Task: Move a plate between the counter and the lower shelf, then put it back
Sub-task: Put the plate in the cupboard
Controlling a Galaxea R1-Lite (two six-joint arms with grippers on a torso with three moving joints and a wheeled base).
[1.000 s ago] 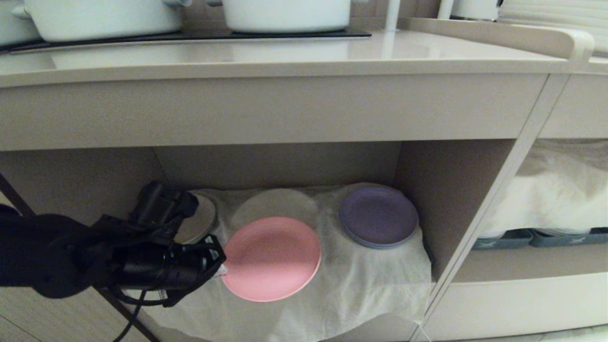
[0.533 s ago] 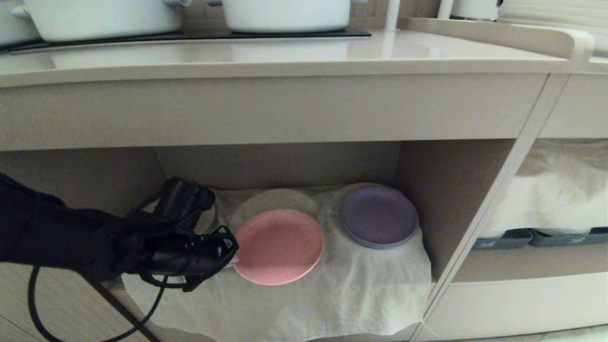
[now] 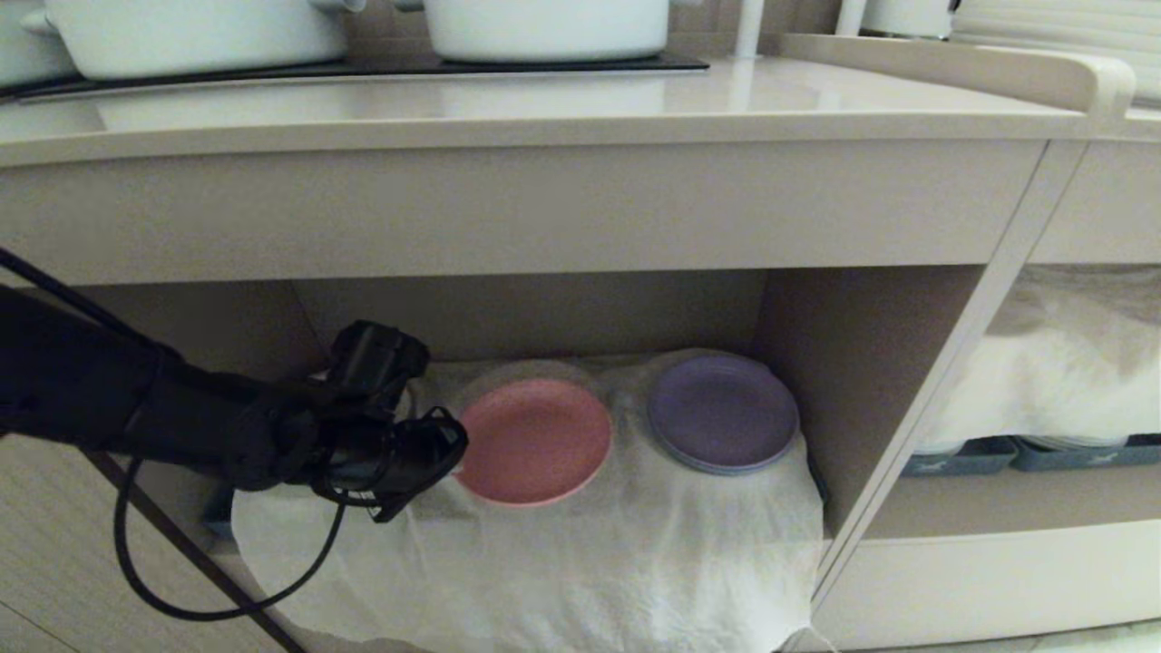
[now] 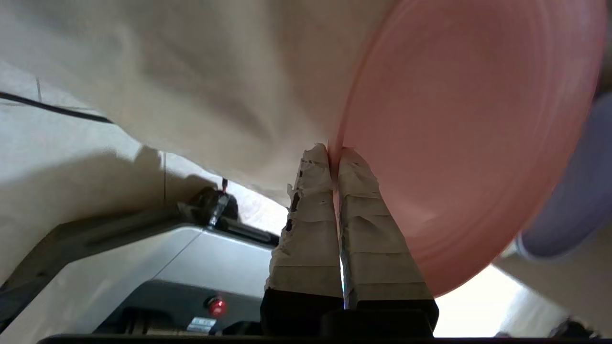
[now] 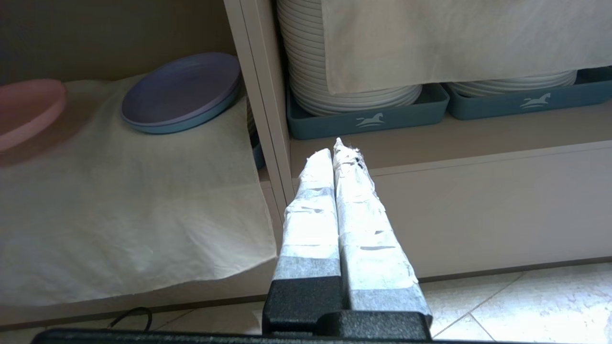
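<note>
The pink plate [image 3: 535, 439] hangs inside the lower shelf [image 3: 635, 562], just above its white cloth and level with the purple plate. My left gripper [image 3: 451, 446] reaches into the recess from the left, shut on the plate's left rim. In the left wrist view the taped fingers [image 4: 311, 191] pinch the plate [image 4: 459, 143] by its edge. The counter [image 3: 508, 113] runs across above the recess. In the right wrist view my right gripper [image 5: 337, 150] is shut on nothing, low before the divider, with the plate [image 5: 26, 112] at the far side.
A purple plate [image 3: 723, 413] lies on the cloth at the right of the recess. White pots [image 3: 544, 25] stand on the hob. Stacks of white plates in grey trays [image 5: 368, 117] fill the narrower shelf at the right. The cabinet divider [image 3: 934, 399] separates the two shelves.
My left arm has pushed deeper into the recess, carrying the pink plate back and slightly down from the cloth's front. The right arm has stayed still.
</note>
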